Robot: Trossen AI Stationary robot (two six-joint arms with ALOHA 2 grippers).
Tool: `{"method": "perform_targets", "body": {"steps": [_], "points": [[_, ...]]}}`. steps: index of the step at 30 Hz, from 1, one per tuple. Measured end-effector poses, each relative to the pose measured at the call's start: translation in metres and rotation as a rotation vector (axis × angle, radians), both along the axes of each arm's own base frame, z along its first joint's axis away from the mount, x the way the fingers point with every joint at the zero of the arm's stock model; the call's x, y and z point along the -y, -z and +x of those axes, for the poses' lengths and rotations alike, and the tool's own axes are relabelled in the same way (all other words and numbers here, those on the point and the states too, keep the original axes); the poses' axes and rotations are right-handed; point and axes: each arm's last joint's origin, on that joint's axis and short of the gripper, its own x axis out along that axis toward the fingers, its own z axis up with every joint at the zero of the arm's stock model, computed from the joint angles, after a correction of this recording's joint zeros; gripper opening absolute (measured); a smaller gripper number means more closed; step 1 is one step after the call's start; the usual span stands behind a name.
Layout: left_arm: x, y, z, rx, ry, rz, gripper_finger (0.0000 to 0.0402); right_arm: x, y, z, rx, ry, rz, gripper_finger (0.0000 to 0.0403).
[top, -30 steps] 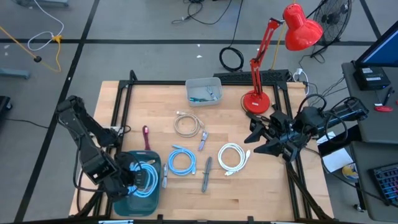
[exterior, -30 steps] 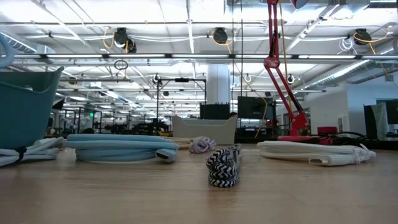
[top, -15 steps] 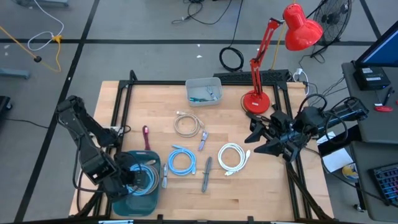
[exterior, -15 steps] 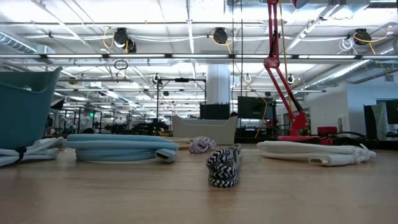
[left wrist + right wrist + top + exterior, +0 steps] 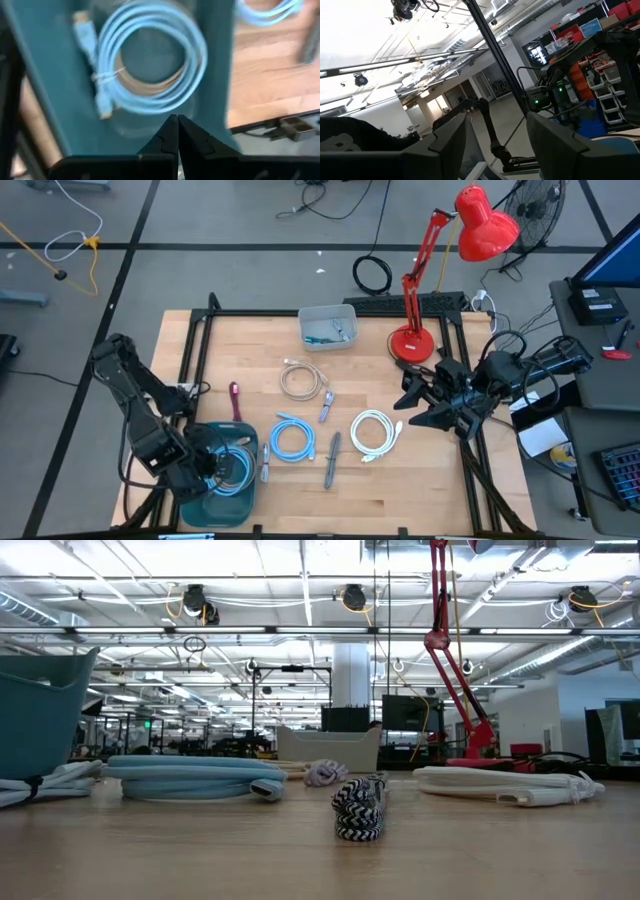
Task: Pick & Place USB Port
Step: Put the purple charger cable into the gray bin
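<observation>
A teal bin (image 5: 252, 492) stands at the table's near left corner, and a coiled light blue USB cable (image 5: 235, 468) lies on its floor. The left wrist view shows that coil (image 5: 150, 60) tied with a thin band inside the bin wall (image 5: 215, 65). My left gripper (image 5: 210, 466) hangs over the bin, its fingers shut (image 5: 177, 131) just above the coil and touching nothing. My right gripper (image 5: 408, 405) waits open at the table's right edge, tipped up toward the room (image 5: 497, 145).
On the table lie another light blue coil (image 5: 292, 440), a white coil (image 5: 373, 432), a beige coil (image 5: 300, 378), a braided black-and-white cable (image 5: 332, 460) and a maroon piece (image 5: 236, 400). A grey tray (image 5: 328, 326) and a red lamp (image 5: 412, 342) stand at the far side.
In the low view a pale blue loop that showed above the teal bin's rim a second ago has dropped out of sight. Both arms have kept still.
</observation>
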Motion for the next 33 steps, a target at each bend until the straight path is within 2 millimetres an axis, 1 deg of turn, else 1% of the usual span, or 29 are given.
{"method": "perform_targets", "body": {"steps": [3, 5, 9, 12, 16, 21, 24, 28, 33], "points": [[-0.007, -0.004, 0.006, 0.106, -0.024, 0.057, 0.0004, 0.000, 0.000, 0.000, 0.001, 0.005, -0.003, 0.0199], [-0.014, -0.009, 0.013, 0.221, -0.037, 0.108, 0.0002, 0.000, 0.000, 0.000, 0.001, 0.006, -0.002, 0.0199], [-0.031, -0.027, 0.028, 0.508, -0.070, 0.255, 0.0004, 0.001, 0.000, 0.000, -0.007, 0.027, 0.003, 0.0199], [-0.046, -0.039, 0.041, 0.615, -0.045, 0.330, 0.0002, 0.001, 0.001, 0.001, -0.009, 0.029, 0.003, 0.0199], [-0.068, -0.050, 0.060, 0.669, 0.030, 0.398, 0.0004, 0.001, 0.001, 0.001, -0.016, 0.029, 0.000, 0.0199], [-0.100, -0.057, 0.085, 0.702, 0.103, 0.443, 0.0003, 0.001, 0.003, 0.002, -0.038, 0.069, 0.006, 0.0199], [-0.121, -0.060, 0.096, 0.713, 0.143, 0.457, 0.0006, 0.002, 0.006, 0.003, -0.066, 0.092, 0.002, 0.0199], [-0.148, -0.060, 0.104, 0.694, 0.181, 0.482, 0.0002, 0.003, 0.010, 0.004, -0.119, 0.162, 0.002, 0.0199], [-0.178, -0.059, 0.107, 0.669, 0.267, 0.482, 0.0006, 0.007, 0.017, 0.007, -0.200, 0.298, 0.016, 0.0199]]}}
